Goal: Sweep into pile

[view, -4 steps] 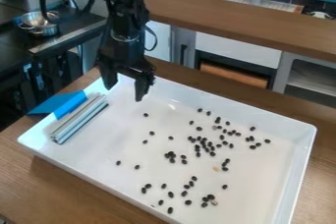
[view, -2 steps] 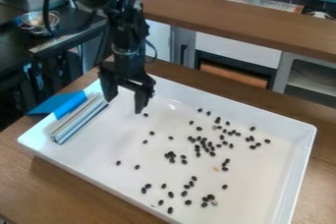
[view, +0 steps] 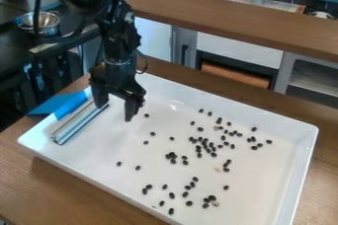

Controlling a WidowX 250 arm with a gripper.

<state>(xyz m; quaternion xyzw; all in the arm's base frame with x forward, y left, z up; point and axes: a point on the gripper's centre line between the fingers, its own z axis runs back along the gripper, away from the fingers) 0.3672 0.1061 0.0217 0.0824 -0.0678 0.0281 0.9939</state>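
The gripper hangs over the tray, close to the metal bars lying inside its end. Its jaws are parted and hold nothing. A blue flap sits next to the bars and juts out past the tray's rim; whether it is joined to them I cannot tell. The dark beans lie loose on the tray floor, mostly well apart from the bars, some in small clumps.

The bars look stiff and fairly light, but smooth enough to twist if pinched off-centre, so the middle of their length seems the best place to take hold. The flap looks thin and likely bendy, a poor grip but a fair sweeping edge. The beans should be light, hard and quick to roll, so slow, low strokes would suit them.
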